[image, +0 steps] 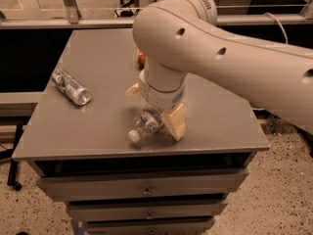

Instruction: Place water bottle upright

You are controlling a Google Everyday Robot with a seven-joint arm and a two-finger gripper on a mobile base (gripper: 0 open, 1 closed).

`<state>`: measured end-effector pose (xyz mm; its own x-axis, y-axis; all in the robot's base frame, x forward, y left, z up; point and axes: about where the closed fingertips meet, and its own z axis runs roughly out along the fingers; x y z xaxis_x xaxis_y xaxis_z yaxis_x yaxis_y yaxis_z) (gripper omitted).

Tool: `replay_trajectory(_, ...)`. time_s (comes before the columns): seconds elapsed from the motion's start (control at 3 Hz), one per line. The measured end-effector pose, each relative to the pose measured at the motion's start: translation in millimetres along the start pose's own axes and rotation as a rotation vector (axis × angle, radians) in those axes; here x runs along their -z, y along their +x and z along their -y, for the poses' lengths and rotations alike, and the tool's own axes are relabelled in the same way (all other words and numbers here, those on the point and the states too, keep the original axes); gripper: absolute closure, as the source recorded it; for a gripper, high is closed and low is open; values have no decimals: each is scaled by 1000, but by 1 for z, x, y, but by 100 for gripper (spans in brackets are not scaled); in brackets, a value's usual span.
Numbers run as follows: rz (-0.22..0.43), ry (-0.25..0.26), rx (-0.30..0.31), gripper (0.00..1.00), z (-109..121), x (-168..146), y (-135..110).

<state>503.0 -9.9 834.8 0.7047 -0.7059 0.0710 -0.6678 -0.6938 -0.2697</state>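
- Cream two-finger gripper (155, 112) at 6 o'clock on the matte grey table (98, 131), jaws closing around the clear ribbed plastic water bottle (146, 121).
- Bottle is tilted, its white cap pointing to 8 o'clock.
- Slim silver can (71, 86) lies at 9 o'clock.

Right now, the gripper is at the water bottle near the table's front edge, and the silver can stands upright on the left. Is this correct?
Not quite: the camera view shows the silver can lying on its side. The gripper is at the water bottle near the table's front edge.
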Motion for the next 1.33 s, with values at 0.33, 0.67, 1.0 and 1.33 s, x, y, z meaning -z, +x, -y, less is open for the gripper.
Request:
replay_trajectory(0.33, -22, -7, 22, 36, 1, 3, 9)
replay_trajectory(0.67, -36, -6, 26, 59, 4, 8, 15)
replay_trajectory(1.0, -5, -10, -58, 83, 7, 17, 25)
replay_trajectory(1.33, 100, -25, -265, 100, 7, 34, 47)
